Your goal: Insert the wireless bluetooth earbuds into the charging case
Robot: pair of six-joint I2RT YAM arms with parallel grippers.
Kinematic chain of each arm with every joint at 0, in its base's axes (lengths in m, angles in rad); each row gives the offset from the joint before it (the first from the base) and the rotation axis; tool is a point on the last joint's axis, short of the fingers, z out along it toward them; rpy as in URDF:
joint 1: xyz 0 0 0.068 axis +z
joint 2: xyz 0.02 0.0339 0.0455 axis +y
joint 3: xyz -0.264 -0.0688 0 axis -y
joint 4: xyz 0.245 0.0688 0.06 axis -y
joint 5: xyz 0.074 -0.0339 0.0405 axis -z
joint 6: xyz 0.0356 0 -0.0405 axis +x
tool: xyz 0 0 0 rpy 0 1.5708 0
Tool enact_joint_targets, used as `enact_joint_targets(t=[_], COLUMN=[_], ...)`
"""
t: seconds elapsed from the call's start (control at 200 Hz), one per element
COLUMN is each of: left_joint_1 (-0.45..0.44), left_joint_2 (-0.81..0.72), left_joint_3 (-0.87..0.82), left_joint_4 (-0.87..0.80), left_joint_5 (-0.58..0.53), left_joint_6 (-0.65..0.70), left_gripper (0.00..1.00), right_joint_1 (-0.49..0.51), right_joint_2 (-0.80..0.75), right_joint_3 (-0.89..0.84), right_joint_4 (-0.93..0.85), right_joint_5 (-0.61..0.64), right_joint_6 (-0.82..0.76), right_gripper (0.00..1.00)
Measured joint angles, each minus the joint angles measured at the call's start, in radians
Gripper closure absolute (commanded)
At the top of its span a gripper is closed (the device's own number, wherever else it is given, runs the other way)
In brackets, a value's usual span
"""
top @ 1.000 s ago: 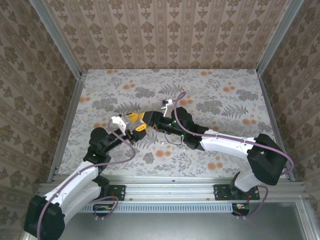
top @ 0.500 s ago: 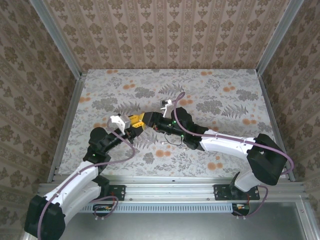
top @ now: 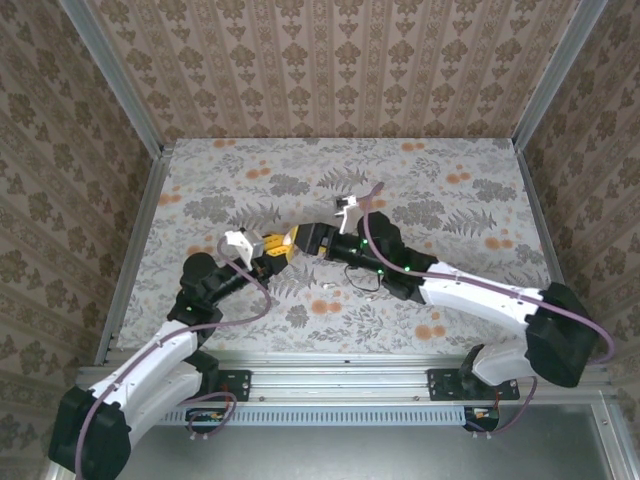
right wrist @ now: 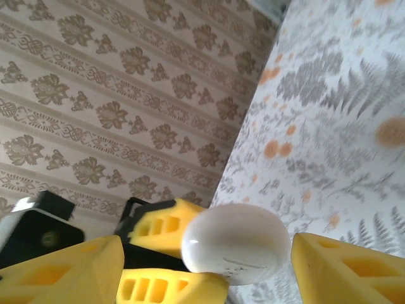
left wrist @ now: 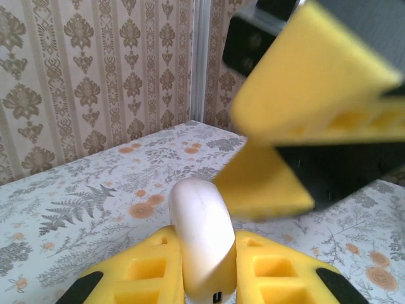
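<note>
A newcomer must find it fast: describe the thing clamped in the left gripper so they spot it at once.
Start at the flower-print table, near its middle. There the left gripper is shut on a smooth white oval case, standing on edge between its fingers. Its glossy, rounded shell sets it apart from the blocky yellow fingers flanking it.

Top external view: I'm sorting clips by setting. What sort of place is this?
Probably a small robot test booth dressed like a home: wallpapered panels in an aluminium frame, a floral-print tabletop, and a metal mounting rail.
</note>
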Motion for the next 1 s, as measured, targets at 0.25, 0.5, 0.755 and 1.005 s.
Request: enact_joint_targets(t=[0.25, 0.5, 0.755, 1.005], left_joint_1=[0.0, 0.007, 0.014, 0.013], left_joint_2=[0.036, 0.054, 0.093, 0.185], left_joint_3=[0.038, 0.043, 0.075, 0.114], left_joint_4=[0.001, 0.002, 0.039, 0.164], left_joint_5=[0.065, 0.087, 0.116, 0.242], left_joint_6=[-0.032, -0.06, -0.092, -0.118], left_gripper=[0.89, 0.91, 0.92, 0.92], right_joint_1=[-0.078, -0.132, -0.203, -0.261], right_joint_2=[-0.138, -0.208, -0.215, -0.241], right_joint_3=[-0.017, -0.053, -0.121, -0.149], right_joint_4=[-0.106, -0.165, -0.135, -0.124], right_joint_5=[0.018, 0.023, -0.066, -0.261], right_joint_6=[-0.235, -0.474, -0.659, -0.889], right_gripper=[0.29, 0.3, 0.35, 0.34])
